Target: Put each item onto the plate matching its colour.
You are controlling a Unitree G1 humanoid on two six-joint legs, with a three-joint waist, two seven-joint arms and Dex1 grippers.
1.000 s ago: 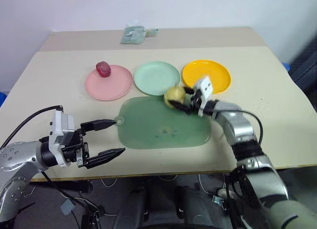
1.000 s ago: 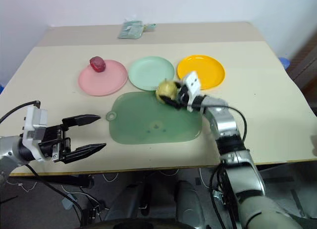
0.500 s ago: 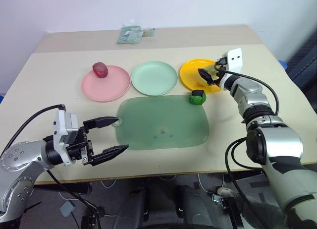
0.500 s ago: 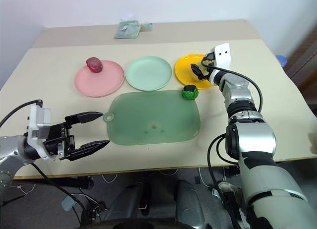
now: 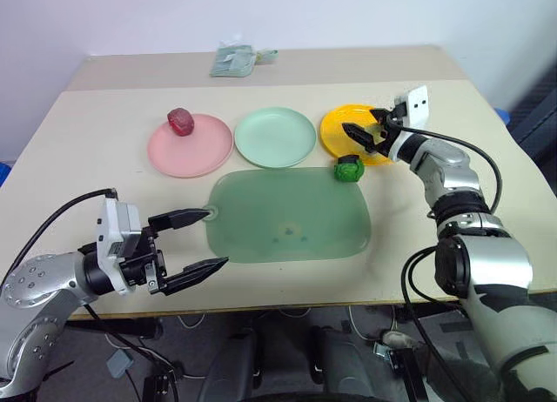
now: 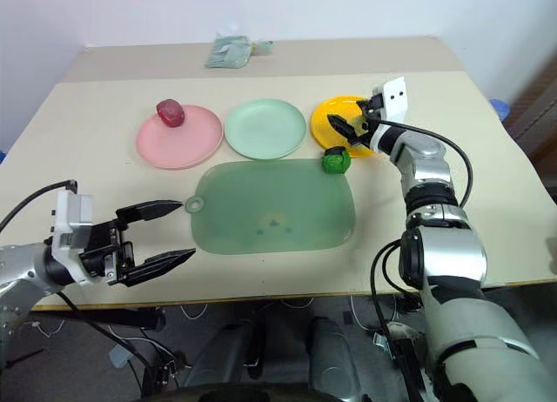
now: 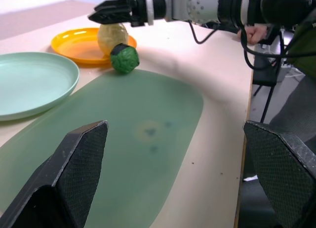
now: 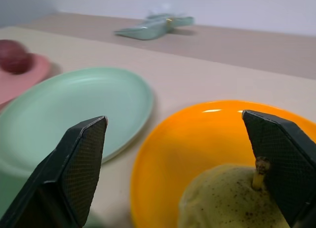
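I have my right arm reaching out over the orange-yellow plate (image 5: 331, 132), its right gripper (image 5: 359, 137) level and aimed toward the robot's left, fingers (image 5: 352, 129) spread wide with nothing between them. The pale yellow ball (image 8: 229, 201) sits on that plate; my right wrist view shows it stem up between the two open fingers, while in the head views the gripper hides it. The left arm is bent low near the front counter (image 5: 104, 158) edge, the left gripper (image 5: 197, 241) level, its fingers wide apart and empty, pointing toward the translucent green board (image 5: 287, 215).

The dark red lump (image 5: 181, 119) rests on the far rim of the pink plate (image 5: 190, 150). The small dark green lump (image 5: 348, 169) lies at the board's far right corner, just beside the orange-yellow plate, not on the mint green plate (image 5: 274, 137). The left wrist view shows the ball directly behind that lump.

A folded cloth (image 5: 235, 60) lies near the far edge. The counter is open to the right of the orange-yellow plate and along the front.
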